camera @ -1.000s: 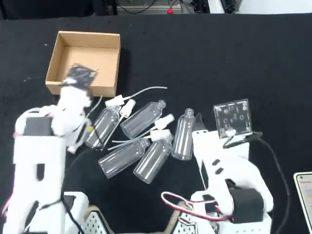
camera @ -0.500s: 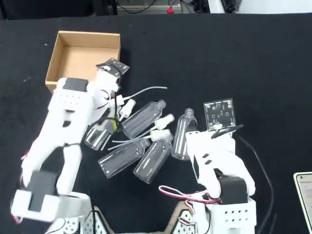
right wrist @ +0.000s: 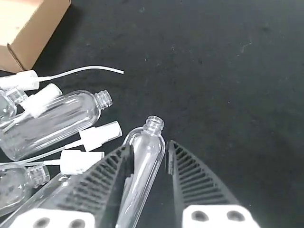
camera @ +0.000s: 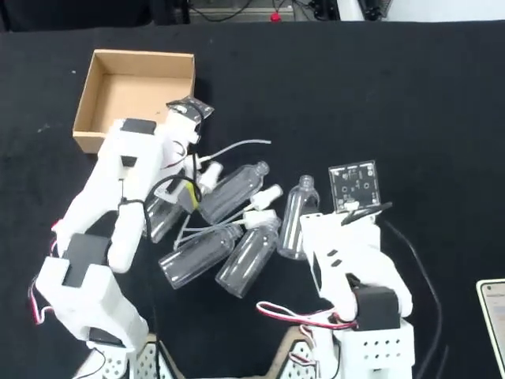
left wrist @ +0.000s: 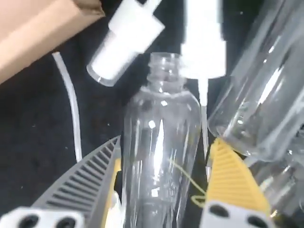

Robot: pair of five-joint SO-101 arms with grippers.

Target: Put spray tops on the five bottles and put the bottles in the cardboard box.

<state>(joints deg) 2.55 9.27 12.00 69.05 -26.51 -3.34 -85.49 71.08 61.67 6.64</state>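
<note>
left end effector (left wrist: 166, 145) is held released, set astride the leftmost bottle (left wrist: 161, 123) for a grasp | right end effector (right wrist: 149, 148) is held part open above the rightmost bottle (right wrist: 147, 161) | both bottles are laid uncapped on the bench (camera: 394, 95) near the cardboard box (camera: 134, 95), with spray tops (camera: 264, 196) scattered among them

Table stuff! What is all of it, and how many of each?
bottles: five, clear, lying bunched together mid-table
spray tops: at least four, white, loose among the bottles
cardboard box: one, brown, open, at the table's far left
table: one, black
left hand: one, grey and yellow, open around the leftmost bottle
right hand: one, black, at the rightmost bottle
</note>
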